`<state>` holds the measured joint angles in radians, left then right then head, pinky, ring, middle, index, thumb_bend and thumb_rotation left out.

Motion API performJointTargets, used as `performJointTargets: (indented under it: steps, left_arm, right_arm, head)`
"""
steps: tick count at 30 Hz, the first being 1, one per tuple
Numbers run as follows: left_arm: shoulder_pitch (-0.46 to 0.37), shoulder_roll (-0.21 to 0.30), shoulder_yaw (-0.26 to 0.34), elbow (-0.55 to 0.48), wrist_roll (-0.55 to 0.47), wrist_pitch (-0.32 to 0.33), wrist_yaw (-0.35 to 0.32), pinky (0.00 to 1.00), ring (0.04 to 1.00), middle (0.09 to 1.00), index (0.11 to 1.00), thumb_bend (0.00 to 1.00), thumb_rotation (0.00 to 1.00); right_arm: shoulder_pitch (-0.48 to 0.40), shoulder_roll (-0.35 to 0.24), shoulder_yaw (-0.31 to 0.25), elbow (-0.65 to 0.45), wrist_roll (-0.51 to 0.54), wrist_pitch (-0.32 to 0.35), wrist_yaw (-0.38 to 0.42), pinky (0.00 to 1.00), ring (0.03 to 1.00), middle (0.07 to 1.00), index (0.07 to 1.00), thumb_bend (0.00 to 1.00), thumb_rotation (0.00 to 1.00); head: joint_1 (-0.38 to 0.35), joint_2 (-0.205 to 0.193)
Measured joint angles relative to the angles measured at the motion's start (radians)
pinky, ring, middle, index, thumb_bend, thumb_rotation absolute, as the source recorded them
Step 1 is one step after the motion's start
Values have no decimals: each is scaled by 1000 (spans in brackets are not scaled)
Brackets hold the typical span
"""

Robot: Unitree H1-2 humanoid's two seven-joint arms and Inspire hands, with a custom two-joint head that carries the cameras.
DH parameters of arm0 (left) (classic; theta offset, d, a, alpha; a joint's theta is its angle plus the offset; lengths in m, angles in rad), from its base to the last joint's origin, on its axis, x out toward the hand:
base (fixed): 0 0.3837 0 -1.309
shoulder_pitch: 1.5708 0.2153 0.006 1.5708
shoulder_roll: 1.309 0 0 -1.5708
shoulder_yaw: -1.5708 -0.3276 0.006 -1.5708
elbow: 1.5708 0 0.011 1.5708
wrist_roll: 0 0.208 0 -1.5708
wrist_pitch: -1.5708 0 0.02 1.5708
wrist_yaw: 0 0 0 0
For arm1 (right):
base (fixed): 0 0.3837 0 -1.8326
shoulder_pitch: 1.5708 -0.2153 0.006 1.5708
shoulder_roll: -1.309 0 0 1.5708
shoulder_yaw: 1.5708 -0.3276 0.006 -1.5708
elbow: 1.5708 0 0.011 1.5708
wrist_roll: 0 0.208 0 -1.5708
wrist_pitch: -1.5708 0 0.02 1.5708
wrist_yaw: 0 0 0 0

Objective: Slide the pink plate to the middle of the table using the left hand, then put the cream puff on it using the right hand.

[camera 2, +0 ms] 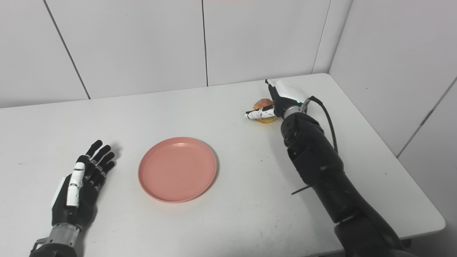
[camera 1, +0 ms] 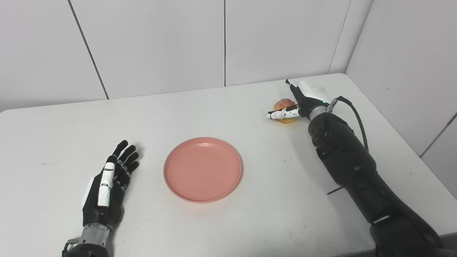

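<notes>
Sitting near the middle of the white table (camera 1: 250,221) is one pink plate (camera 1: 202,169), lying flat with nothing on it. Taking the plate as the landmark, one cream puff (camera 1: 284,105) is resting on the tabletop beyond it and off to its right, well apart from the rim and closer to the table's far right corner. The right hand (camera 1: 303,98) is reaching to the puff from the puff's right side; its white thumb (camera 1: 283,114) is lying across the near side of the puff, touching it, while the remaining fingers are hidden behind the back of the hand, so whether they are closing on the puff cannot be told. The puff is sitting on the table, not lifted. To the left of the plate, just beside its rim but not touching, the left hand (camera 1: 109,182) is resting on the table with its fingers stretched out straight and slightly spread, pointing away from the robot and holding nothing. Two arms are showing in all, one hand each. Behind the plate, pale wall panels (camera 1: 160,43) are standing along the table's far edge.
</notes>
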<state>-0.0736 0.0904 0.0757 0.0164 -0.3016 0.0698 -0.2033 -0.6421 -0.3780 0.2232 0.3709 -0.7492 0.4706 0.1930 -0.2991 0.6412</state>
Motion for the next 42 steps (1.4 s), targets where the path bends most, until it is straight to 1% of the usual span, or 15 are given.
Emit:
performJointTargets:
  steps: [8,17,18,20,23,29,31,33,34,35,36,38,39,40,42]
  left_arm:
    - [9,-2,0,-12,0,13,3,925,904,898,874,394,885]
    - [10,-2,0,-14,1,13,3,927,908,903,875,398,885]
    - [11,-2,0,-14,1,13,3,925,906,902,874,400,884]
    - [12,-2,0,-16,0,14,3,928,905,898,871,397,881]
    - [13,-2,1,-16,0,14,3,930,906,898,872,398,884]
    - [13,-3,1,-16,0,14,3,916,899,889,865,410,882]
    - [13,-3,1,-18,1,14,3,919,901,892,866,406,886]
    - [15,-3,1,-20,1,15,3,924,904,895,870,401,886]
    - [16,-4,1,-22,0,16,3,924,904,895,870,401,887]
    - [16,-4,1,-23,0,17,3,925,906,897,873,400,889]
    - [17,-4,1,-24,0,17,4,927,908,899,876,400,892]
    - [19,-4,1,-26,1,17,4,921,903,895,871,395,893]
    - [21,-4,1,-28,1,17,5,921,901,894,870,393,893]
    - [22,-4,1,-30,1,17,5,920,901,893,868,393,892]
    - [25,-5,1,-34,0,18,6,919,899,891,865,394,887]
  right_arm:
    - [-13,1,23,44,21,0,-16,748,879,945,948,951,506]
    - [-33,4,31,81,57,-4,-47,696,845,924,938,922,421]
    - [-34,5,30,83,63,-4,-49,685,843,924,935,922,410]
    - [-38,9,29,106,77,-11,-62,583,784,905,935,919,383]
    - [-39,13,28,113,93,-16,-77,644,821,916,932,911,372]
    - [-44,15,29,138,109,-24,-107,566,763,881,903,912,338]
    - [-44,15,28,138,112,-24,-116,573,765,874,894,913,323]
    - [-44,15,26,138,119,-24,-121,443,617,775,875,901,282]
    - [-44,16,23,138,127,-24,-124,433,606,767,874,900,280]
    - [-45,17,17,138,134,-24,-125,387,543,716,865,888,258]
    - [-45,18,13,138,139,-24,-126,366,510,684,854,881,240]
    - [-45,20,9,140,147,-24,-134,297,387,533,803,853,231]
    - [-45,20,10,141,148,-24,-137,288,368,497,770,841,235]
    - [-45,20,11,143,148,-24,-139,300,377,486,721,825,248]
    - [-46,19,18,151,143,-23,-140,316,381,470,623,778,229]
  head:
    - [3,3]
    - [6,6]
    - [8,6]
    - [8,6]
    - [9,8]
    - [12,8]
    - [12,8]
    - [12,8]
    - [12,8]
    - [12,8]
    - [12,8]
    - [12,9]
    - [12,9]
    - [12,9]
    - [14,9]
